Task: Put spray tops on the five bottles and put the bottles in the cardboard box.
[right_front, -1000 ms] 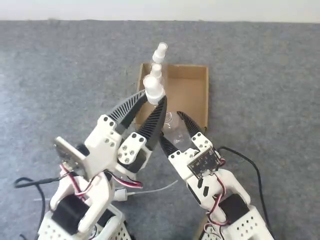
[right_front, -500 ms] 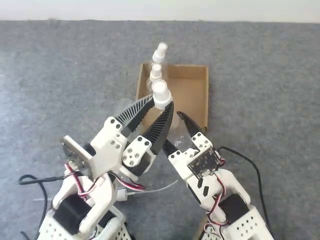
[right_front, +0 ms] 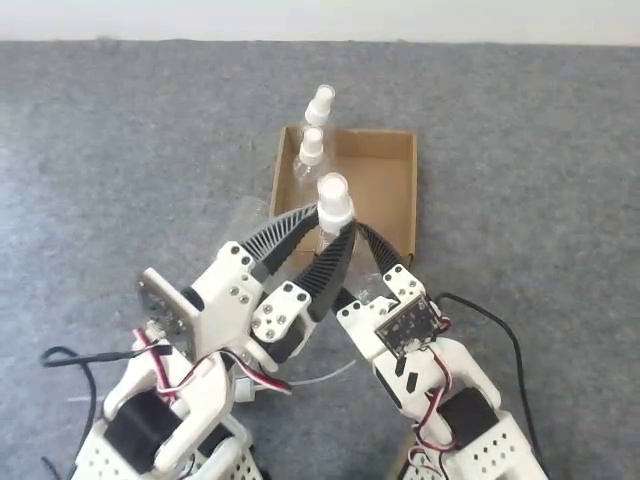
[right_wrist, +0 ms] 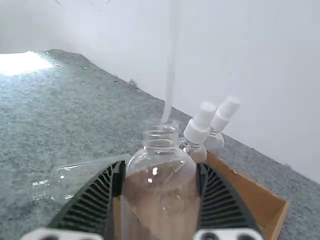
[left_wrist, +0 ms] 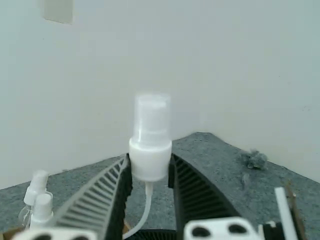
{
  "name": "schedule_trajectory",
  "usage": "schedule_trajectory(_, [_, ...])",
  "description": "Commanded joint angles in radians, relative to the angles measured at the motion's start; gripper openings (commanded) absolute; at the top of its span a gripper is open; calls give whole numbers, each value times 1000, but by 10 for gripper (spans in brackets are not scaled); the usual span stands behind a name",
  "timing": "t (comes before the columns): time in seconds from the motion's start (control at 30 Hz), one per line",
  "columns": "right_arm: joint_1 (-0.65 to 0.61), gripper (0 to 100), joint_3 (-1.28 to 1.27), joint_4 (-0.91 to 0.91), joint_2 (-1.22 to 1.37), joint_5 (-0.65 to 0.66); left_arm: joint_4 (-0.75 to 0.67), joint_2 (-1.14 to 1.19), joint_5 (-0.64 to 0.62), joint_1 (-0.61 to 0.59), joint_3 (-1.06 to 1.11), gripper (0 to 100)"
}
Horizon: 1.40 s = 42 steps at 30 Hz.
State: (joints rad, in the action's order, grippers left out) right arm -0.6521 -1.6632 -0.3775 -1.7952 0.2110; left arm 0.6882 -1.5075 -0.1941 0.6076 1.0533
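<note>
My left gripper is shut on a white spray top with a clear cap, held upright. Its thin tube hangs down to the mouth of a clear bottle. My right gripper is shut on this upright bottle at the near edge of the cardboard box. One topped bottle stands in the box's far left corner. Another topped bottle stands in the box, by its left wall.
An open clear bottle lies on its side on the grey carpet left of the box. A loose white tube lies on the carpet between the two arm bases. A black cable runs beside the right arm.
My left gripper has carried the spray top to the right and nearer, from the box's left wall to above the bottle in my right gripper. The right arm has kept still.
</note>
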Motion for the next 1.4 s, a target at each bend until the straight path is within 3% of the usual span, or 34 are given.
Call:
schedule_trajectory(0.0, [-1, 48, -18, 5, -21, 11, 25, -6, 6, 6, -35, 13])
schedule_trajectory(0.17, [-1, 48, -18, 5, -21, 11, 23, -6, 8, 3, -42, 13])
schedule_trajectory(0.5, [-1, 48, -18, 7, -21, 11, -77, 0, 6, -164, 7, 13])
schedule_trajectory(0.93, [31, 48, -18, 10, -22, 11, -129, 2, 5, -160, 108, 14])
schedule_trajectory(1.17, [64, 48, -17, 5, -22, 9, -132, 2, 8, -54, 154, 14])
schedule_trajectory(1.37, [64, 48, -18, 5, -22, 9, -157, 2, 8, -49, 171, 14])
